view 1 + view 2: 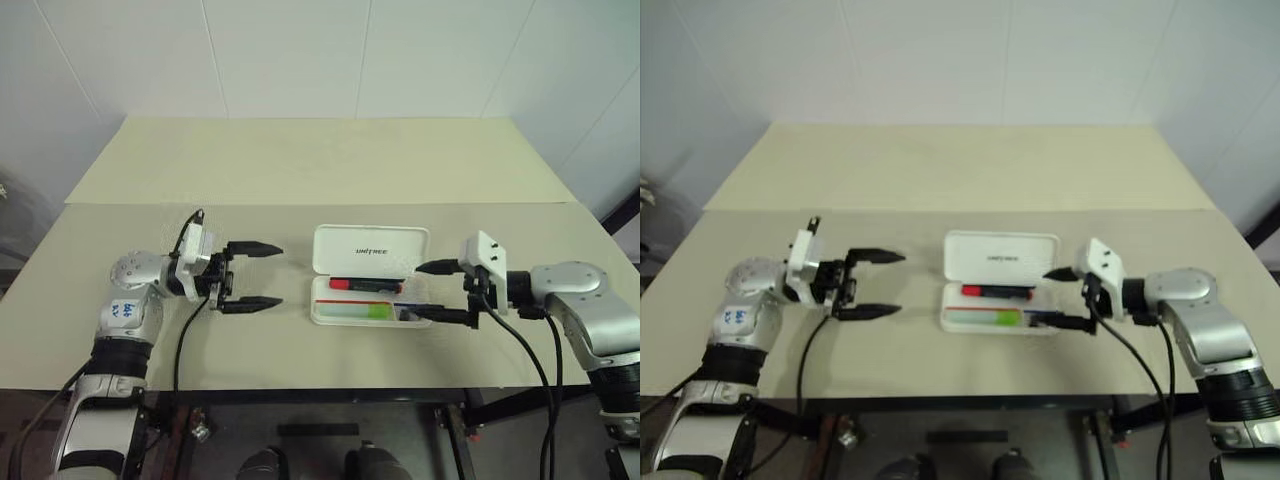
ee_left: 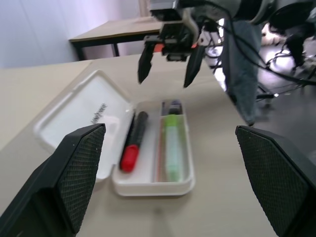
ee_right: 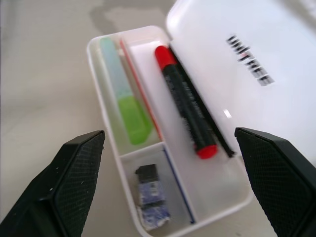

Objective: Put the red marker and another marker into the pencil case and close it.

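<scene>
Both markers lay inside the open case as the empty, wide-spread end effectors flanked it at nine and three o'clock; closing demanded an even lid push.

Beige table beneath both pincers; small dark clip and thin blue stick below right pincer.

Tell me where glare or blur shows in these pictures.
Right wrist view: a small bright glint on the open lid of the pencil case. Left wrist view: the right claw and the room behind look soft. Right eye view: softer than the left eye view.
</scene>
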